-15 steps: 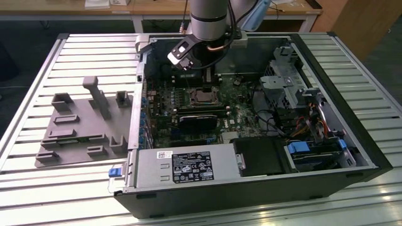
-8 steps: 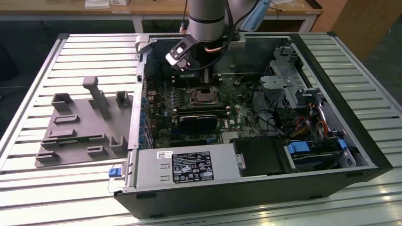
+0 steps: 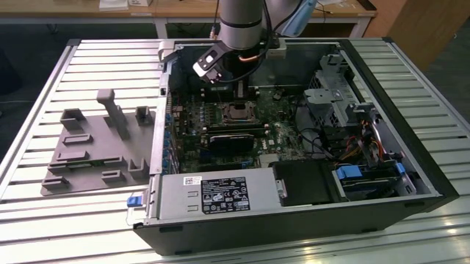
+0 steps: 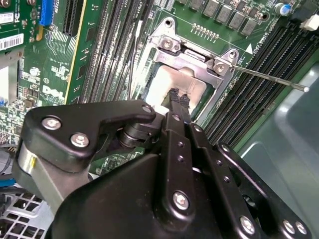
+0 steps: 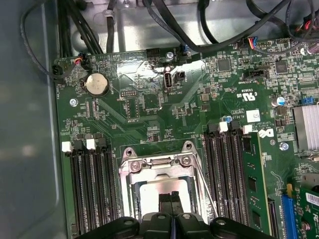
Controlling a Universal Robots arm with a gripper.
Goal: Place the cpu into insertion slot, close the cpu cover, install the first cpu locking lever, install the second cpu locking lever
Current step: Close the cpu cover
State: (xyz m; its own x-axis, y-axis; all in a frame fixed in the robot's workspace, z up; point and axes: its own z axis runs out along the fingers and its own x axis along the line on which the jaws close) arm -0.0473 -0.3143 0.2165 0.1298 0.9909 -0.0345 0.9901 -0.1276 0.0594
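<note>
In both wrist views the pale silver-beige cpu point(image 4: 167, 82) point(image 5: 149, 191) lies in the insertion slot point(image 3: 236, 113) on the green board. Around it sits the cpu cover point(image 4: 194, 62) point(image 5: 159, 172), a silver frame that looks laid flat, the chip showing through its window. My gripper point(image 4: 178, 97) point(image 5: 172, 199) hangs right over the chip, black fingers pressed together, nothing visible between them; whether the tips touch the chip I cannot tell. One thin locking lever point(image 4: 269, 78) point(image 5: 208, 191) sticks out sideways, away from the socket. In the exterior view the gripper point(image 3: 233, 93) reaches down into the open case.
Long black memory slots point(image 5: 227, 174) point(image 5: 89, 184) flank the socket on both sides. Cables point(image 5: 199, 35) run along the case wall. A grey power supply point(image 3: 213, 195) lies near the front, drive bays point(image 3: 345, 110) at the exterior view's right, a grey fixture plate point(image 3: 96, 148) outside at its left.
</note>
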